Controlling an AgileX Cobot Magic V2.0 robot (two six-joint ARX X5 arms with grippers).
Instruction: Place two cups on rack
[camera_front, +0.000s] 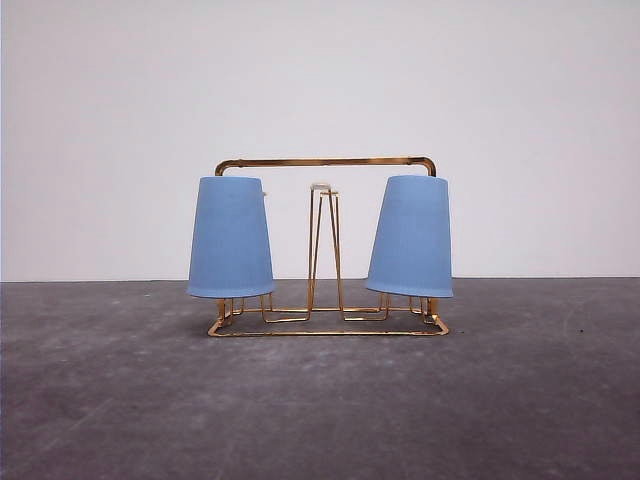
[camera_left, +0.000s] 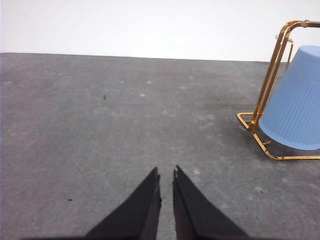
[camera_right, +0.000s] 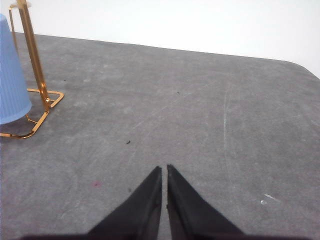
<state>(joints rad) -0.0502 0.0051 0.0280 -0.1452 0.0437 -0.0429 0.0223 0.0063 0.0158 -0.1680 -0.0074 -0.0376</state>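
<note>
My left tool and right tool sit closed and empty over the worktop, apart from the rack. Both cups hang inverted on its outer prongs, presumably to drain; task appears complete.

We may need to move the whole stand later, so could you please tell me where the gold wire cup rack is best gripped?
Grip the gold wire cup rack by its horizontal top handle bar, at the middle, coming straight down from above. That bar is bare there, while the two upturned light-blue ribbed plastic cups cover the outer prongs and block the sides.
</note>
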